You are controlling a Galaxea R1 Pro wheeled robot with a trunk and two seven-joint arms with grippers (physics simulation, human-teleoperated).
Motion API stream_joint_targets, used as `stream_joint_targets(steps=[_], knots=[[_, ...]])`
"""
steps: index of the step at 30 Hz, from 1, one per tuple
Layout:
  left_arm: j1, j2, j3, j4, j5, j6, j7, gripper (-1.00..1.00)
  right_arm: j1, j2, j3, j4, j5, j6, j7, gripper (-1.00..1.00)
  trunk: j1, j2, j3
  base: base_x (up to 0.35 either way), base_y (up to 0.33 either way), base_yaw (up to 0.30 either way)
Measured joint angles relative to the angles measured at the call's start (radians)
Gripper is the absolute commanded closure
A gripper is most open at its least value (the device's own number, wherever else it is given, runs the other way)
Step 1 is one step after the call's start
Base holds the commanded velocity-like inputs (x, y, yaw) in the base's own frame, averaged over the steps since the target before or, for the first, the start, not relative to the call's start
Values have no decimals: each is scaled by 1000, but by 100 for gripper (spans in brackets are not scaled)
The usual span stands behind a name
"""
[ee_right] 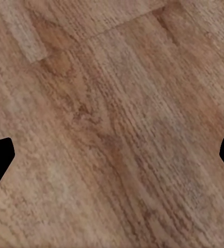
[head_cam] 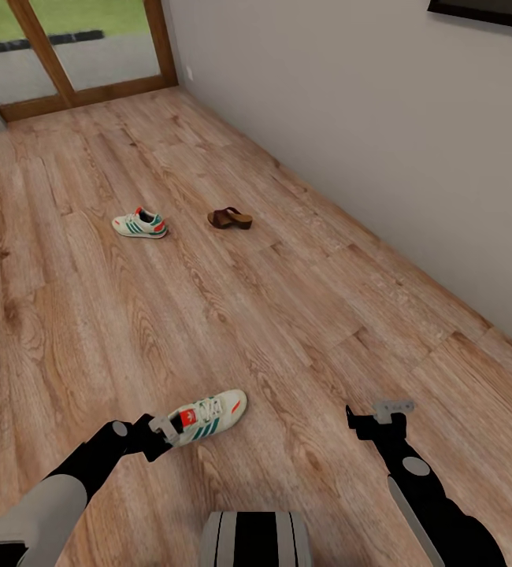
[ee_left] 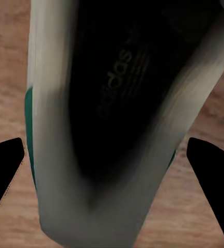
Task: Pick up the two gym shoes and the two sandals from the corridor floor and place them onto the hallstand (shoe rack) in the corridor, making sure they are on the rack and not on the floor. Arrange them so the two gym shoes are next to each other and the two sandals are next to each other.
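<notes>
Gym shoe [head_cam: 207, 416] is held in the left gripper [ee_left: 109, 155], whose jaws are closed on its heel. Beyond it lie a second gym shoe [head_cam: 139, 224] and a sandal [head_cam: 229, 218]. Beside the near shoe, the right gripper [ee_right: 112, 155] hangs with jaws released.
</notes>
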Motion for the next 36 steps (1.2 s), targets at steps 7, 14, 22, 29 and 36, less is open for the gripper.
stream_joint_targets(steps=[7,14,22,29,36], knots=[[0,-6,0,0,-4,0,1,100,0,0,0,0,0,0,0,-100,0,0,0,0,0,0],[1,-7,1,-1,-3,-1,0,100,0,0,0,0,0,0,0,-100,0,0,0,0,0,0],[2,-6,2,-17,-4,-1,0,100,0,0,0,0,0,0,0,-100,0,0,0,0,0,0],[5,-6,2,-31,-4,0,0,100,0,-1,0,0,0,0,0,-100,0,0,4,0,0,0],[6,-6,3,-41,-4,2,0,100,0,0,1,0,0,-1,0,-100,-4,2,31,0,0,0]])
